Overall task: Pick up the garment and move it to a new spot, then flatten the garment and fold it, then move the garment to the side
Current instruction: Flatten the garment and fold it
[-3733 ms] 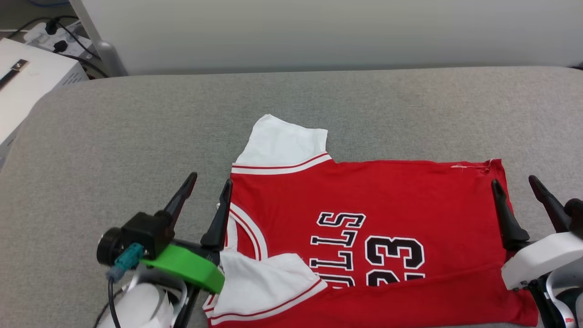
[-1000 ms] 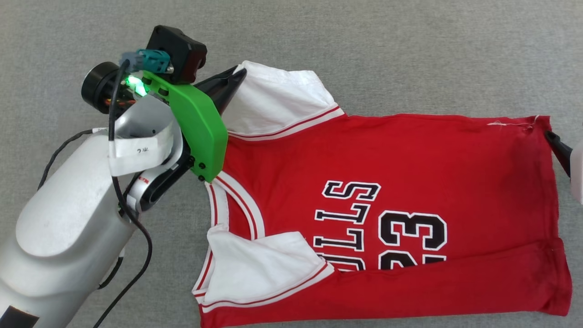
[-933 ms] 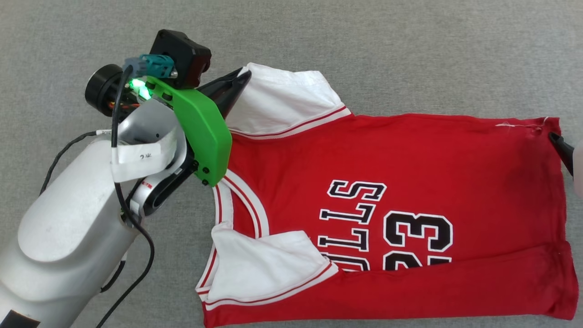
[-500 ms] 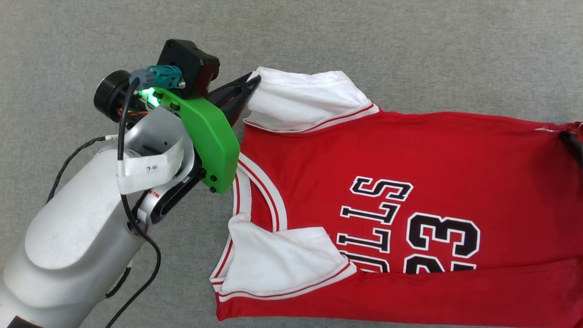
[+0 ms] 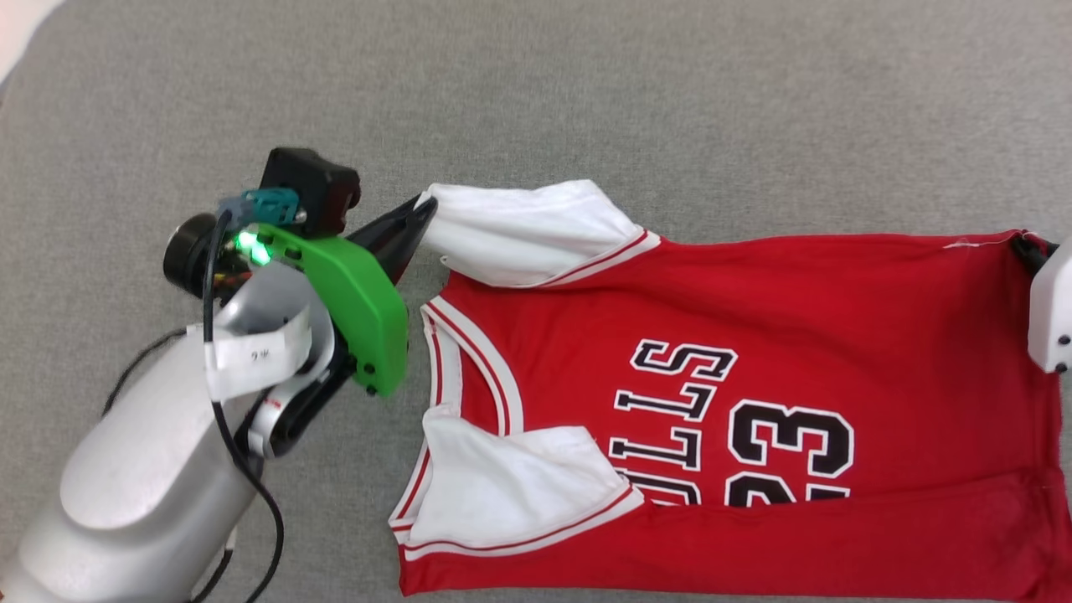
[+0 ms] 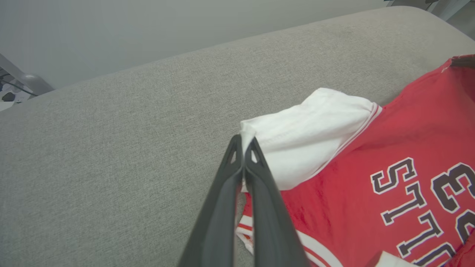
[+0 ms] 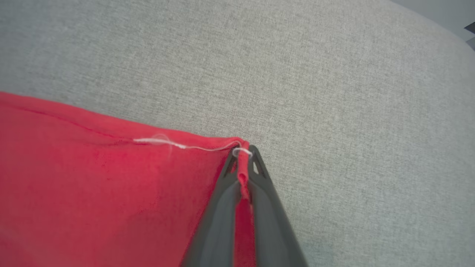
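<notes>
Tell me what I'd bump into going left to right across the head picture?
Left arm, left gripper, then on the shirt: top sleeve, BULLS, 23, then right gripper.

The garment [image 5: 754, 301] is carrying black, white-edged lettering [image 5: 670, 410] in the centre of the head view, turned on its side. "S", "L" and "L" are reading clearly, the next letter is showing only in part, and the rest is lying under the folded white sleeve [image 5: 511, 494]. Just right of the letters the number "23" [image 5: 789, 448] is standing, with a fold of red cloth cutting off its lower edge. In the left wrist view the lettering [image 6: 408, 200] is appearing at the lower right, "S" uppermost, with a "3" [image 6: 454, 185] running off the right edge. A white band [image 5: 251, 360] round the arm [image 5: 142, 494] at the left of the head view is bearing small dark marks, too small to read.
</notes>
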